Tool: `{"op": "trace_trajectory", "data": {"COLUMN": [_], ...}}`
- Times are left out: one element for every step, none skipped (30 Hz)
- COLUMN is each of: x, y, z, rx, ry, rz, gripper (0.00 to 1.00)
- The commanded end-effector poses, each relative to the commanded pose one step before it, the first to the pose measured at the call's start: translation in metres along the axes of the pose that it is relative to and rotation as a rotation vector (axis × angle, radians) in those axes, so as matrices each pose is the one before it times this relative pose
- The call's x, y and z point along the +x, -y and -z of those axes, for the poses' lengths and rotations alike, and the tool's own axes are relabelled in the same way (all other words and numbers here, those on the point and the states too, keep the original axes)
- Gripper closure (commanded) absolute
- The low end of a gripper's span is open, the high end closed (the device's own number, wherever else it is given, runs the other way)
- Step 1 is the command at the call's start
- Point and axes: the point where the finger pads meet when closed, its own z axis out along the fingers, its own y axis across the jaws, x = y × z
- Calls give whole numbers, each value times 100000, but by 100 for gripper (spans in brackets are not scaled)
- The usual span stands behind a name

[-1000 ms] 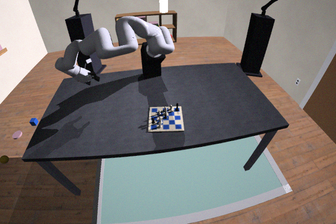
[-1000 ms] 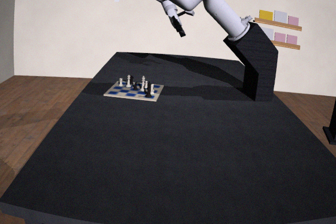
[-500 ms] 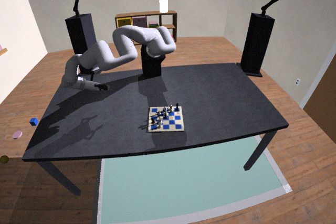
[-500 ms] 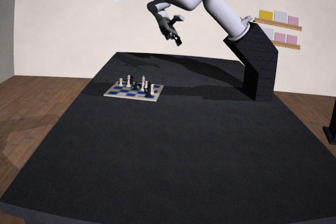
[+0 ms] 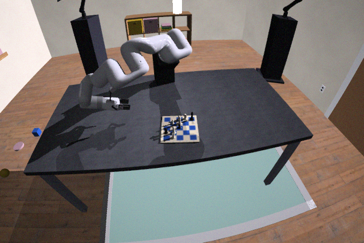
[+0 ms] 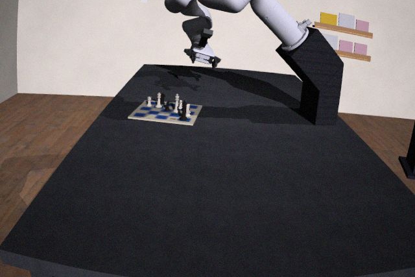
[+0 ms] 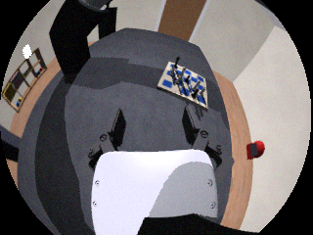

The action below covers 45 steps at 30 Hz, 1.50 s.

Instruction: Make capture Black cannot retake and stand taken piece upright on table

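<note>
Top: chessboard well apart from jaws

Top view: set high and well back from the table's near edge, angled down, facing the arm's base and the rear wall, whole table in frame. Exterior view: low, near one table end, looking along its length toward the chessboard and a side wall. Wrist view: fisheye behind the pincer, looking down; all three share the chessboard and table.
</note>
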Motion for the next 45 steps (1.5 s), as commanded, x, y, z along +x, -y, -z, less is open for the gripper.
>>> {"op": "trace_trajectory", "data": {"x": [-1221,-431,-417,0,-367,-370,-315,-274,-252,-204,0,0,-159,-119,-83,-52,-28,-11,-2,0,0,0,0,0,0,0,0,0,0,0,0,0,0,0,0,0,0,0,0,0,0,0,0,0,0], "y": [-1455,-487,-429,0,-362,-324,-259,-210,-179,-133,0,0,-97,-69,-46,-28,-15,-6,-1,0,0,0,0,0,0,0,0,0,0,0,0,0,0,0,0,0,0,0,0,0,0,0,0,0,0], "z": [-2865,-1134,-1099,0,-982,-982,-837,-725,-666,-532,0,0,-411,-303,-210,-132,-70,-27,-4,0,0,0,0,0,0,0,0,0,0,0,0,0,0,0,0,0,0,0,0,0,0,0,0,0,0], "rx": [-13014,-4490,-4280,0,-3835,-3707,-3199,-2765,-2456,-1986,0,0,-1550,-1154,-804,-507,-270,-103,-15,0,0,0,0,0,0,0,0,0,0,0,0,0,0,0,0,0,0,0,0,0,0,0,0,0,0], "ry": [-5719,-2072,-1909,0,-1808,-1629,-1466,-1285,-1095,-897,0,0,-707,-530,-371,-235,-125,-48,-7,0,0,0,0,0,0,0,0,0,0,0,0,0,0,0,0,0,0,0,0,0,0,0,0,0,0], "rz": [-12994,-4812,-4540,0,-4180,-3874,-3455,-3010,-2558,-2113,0,0,-1677,-1264,-888,-563,-301,-115,-17,0,0,0,0,0,0,0,0,0,0,0,0,0,0,0,0,0,0,0,0,0,0,0,0,0,0], "gripper": [0,0,0,0,0,0,0,0,0,0,0,0,0,0,0,0,0,0,0,0,0,0,0,0,0,0,0,0,0,0,0,0,0,0,0,0,0,0,0,0,0,0,0,0,0]}}
